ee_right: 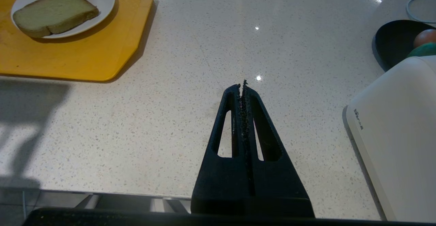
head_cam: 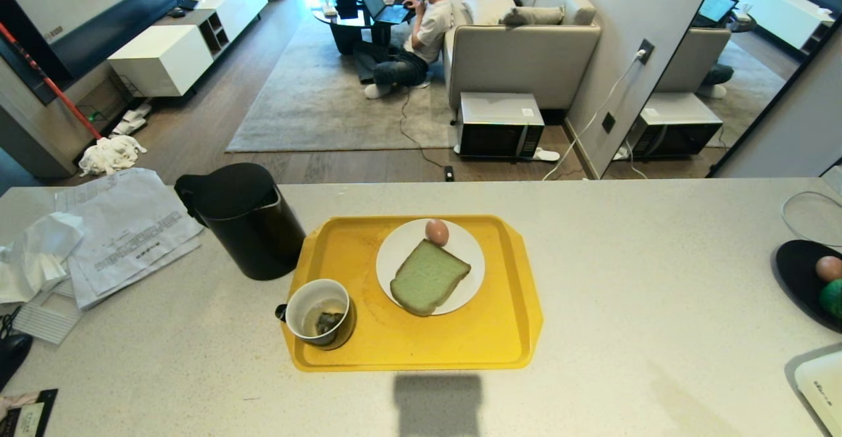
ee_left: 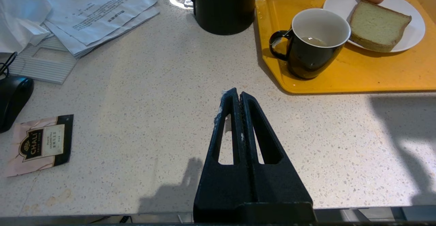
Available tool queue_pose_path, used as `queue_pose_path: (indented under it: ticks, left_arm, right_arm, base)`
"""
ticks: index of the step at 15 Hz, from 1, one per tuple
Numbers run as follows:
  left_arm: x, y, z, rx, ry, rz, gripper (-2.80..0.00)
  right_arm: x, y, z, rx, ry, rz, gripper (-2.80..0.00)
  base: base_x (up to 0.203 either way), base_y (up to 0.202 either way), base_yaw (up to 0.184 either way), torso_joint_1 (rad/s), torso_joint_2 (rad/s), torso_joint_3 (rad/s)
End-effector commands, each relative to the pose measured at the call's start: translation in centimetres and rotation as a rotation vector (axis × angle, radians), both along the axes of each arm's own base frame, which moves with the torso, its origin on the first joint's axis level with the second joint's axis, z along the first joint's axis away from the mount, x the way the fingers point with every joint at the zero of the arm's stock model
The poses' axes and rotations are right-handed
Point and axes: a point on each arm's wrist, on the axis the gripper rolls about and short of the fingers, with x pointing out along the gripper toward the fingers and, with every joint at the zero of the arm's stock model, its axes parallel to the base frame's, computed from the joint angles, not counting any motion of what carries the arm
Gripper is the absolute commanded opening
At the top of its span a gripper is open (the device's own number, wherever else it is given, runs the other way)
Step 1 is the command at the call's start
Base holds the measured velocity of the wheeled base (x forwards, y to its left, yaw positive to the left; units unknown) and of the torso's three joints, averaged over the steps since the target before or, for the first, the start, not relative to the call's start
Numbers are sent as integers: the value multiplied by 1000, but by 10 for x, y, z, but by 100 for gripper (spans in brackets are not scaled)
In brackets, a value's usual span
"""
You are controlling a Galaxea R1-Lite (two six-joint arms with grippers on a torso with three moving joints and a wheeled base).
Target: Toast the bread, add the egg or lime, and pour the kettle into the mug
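Head view: a yellow tray (head_cam: 500, 332) sits on the bench (head_cam: 625, 305). On it a white plate (head_cam: 395, 253) carries the bread (head_cam: 427, 278) with the egg (head_cam: 437, 231) touching its far edge. The mug (head_cam: 320, 313) stands at the tray's near left corner with a teabag in a little liquid. The kettle (head_cam: 242, 220) stands just beside the tray's left edge. At the right a black dish (head_cam: 799, 279) holds a second egg (head_cam: 828, 268) and the lime (head_cam: 833, 297). Neither tool shows here.

Left wrist view: the left tool (ee_left: 237, 95) hangs over bare bench, fingers pressed together, holding nothing; mug, kettle and tray lie well ahead of it.

Right wrist view: the right tool (ee_right: 242, 87) is likewise closed and empty over bare bench, between the tray and the dish, with a white appliance (ee_right: 398, 134) near it
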Motion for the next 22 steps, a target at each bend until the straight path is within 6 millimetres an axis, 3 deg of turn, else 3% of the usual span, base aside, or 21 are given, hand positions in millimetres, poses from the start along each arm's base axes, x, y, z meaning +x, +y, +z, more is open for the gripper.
queue_pose_path:
  ticks: [1,22]
  left_arm:
    - [0,0,0,1,-2,1,-280]
    - [0,0,0,1,-2,1,-280]
  right_arm:
    - [0,0,0,-1,2,1,-280]
    - [0,0,0,-1,2,1,-280]
  base:
    - [0,0,0,0,0,0]
    - [0,0,0,0,0,0]
